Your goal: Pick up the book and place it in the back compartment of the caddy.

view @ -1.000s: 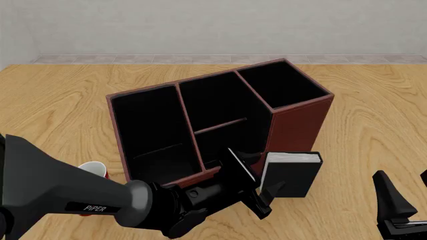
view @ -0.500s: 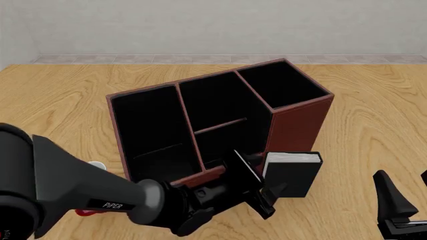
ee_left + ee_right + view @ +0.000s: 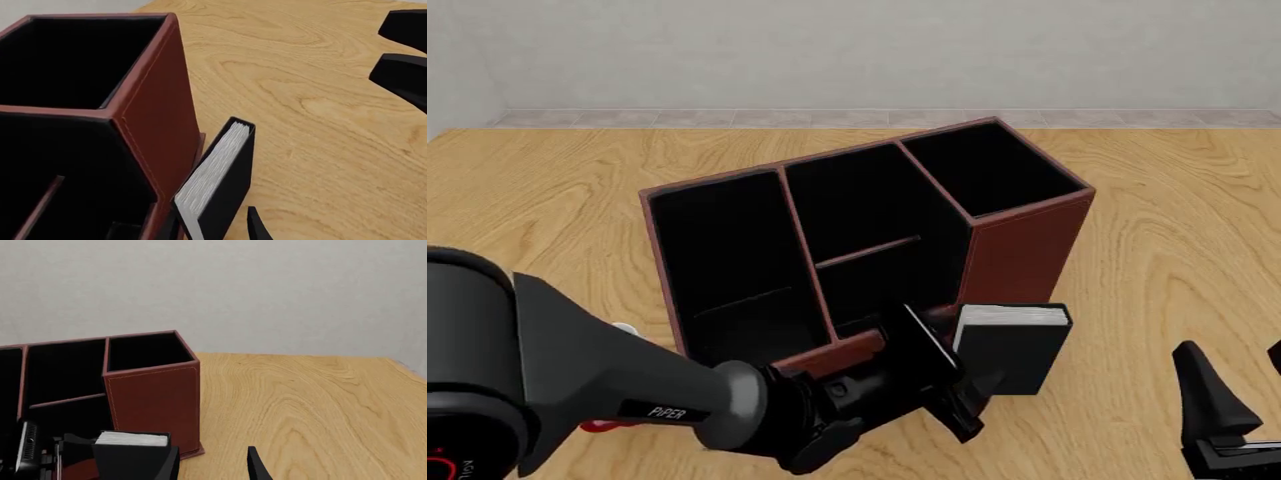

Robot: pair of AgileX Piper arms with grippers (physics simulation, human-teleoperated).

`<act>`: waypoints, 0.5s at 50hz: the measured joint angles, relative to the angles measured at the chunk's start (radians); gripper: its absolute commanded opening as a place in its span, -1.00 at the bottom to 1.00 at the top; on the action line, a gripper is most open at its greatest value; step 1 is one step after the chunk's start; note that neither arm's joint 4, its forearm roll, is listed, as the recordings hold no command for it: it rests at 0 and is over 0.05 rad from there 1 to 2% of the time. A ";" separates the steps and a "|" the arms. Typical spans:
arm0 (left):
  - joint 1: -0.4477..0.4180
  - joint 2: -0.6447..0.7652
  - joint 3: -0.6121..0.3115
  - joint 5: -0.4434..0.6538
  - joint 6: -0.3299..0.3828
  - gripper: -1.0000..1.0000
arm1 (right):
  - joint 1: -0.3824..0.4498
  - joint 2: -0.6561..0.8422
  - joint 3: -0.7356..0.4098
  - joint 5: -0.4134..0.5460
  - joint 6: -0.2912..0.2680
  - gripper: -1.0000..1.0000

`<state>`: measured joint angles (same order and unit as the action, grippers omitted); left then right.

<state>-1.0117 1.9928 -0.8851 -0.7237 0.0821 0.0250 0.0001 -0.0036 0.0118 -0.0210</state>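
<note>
The book (image 3: 1010,347) is standing upright on the wooden surface (image 3: 1174,250), just beside the front right corner of the caddy (image 3: 1021,250), toward the near edge of the surface. Its white page edges are facing up and its black cover is facing the near edge. The left tool (image 3: 950,385) is sitting at the book, with one finger (image 3: 928,365) on the caddy side and the other on the open side, so the fingers are standing on both sides of the book. I cannot tell if they are already pressing on the covers. In the left wrist view the book (image 3: 217,187) is leaning very close to the red-brown wall of the caddy (image 3: 160,115). The back compartment (image 3: 854,205) is lying behind the thin crossbar, in the middle part of the caddy. The right tool (image 3: 1228,415) is waiting near the right near corner of the surface, well apart from the book, and its fingers are spread with nothing between them. A red mug (image 3: 601,425) is showing only a little behind the left arm.
</note>
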 measured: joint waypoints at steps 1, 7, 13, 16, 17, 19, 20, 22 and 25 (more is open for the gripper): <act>0.000 0.001 -0.001 0.000 0.000 1.00 | 0.000 0.000 0.000 0.000 0.000 1.00; 0.003 -0.003 -0.004 -0.002 -0.002 -1.00 | 0.000 0.000 0.001 0.000 0.001 1.00; 0.000 -0.007 -0.003 0.000 -0.011 -1.00 | 0.000 0.000 0.001 0.000 0.001 1.00; -0.002 -0.009 -0.001 0.001 -0.015 -1.00 | -0.001 0.000 0.001 0.000 0.001 1.00; -0.003 -0.010 -0.001 0.000 -0.015 -1.00 | -0.001 0.000 0.002 0.000 0.001 1.00; -0.004 -0.010 0.000 -0.001 -0.017 -1.00 | 0.000 0.000 0.002 0.000 0.001 1.00; -0.004 -0.010 0.000 -0.002 -0.017 -1.00 | 0.000 0.000 0.002 0.000 0.001 1.00; -0.006 -0.011 0.002 -0.003 -0.019 -1.00 | -0.001 0.000 0.002 0.000 0.001 1.00; -0.007 -0.011 0.004 -0.004 -0.020 -1.00 | 0.000 0.000 0.002 0.000 0.001 1.00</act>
<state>-1.0185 1.9816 -0.8810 -0.7278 0.0622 0.0245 0.0001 -0.0016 0.0118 -0.0197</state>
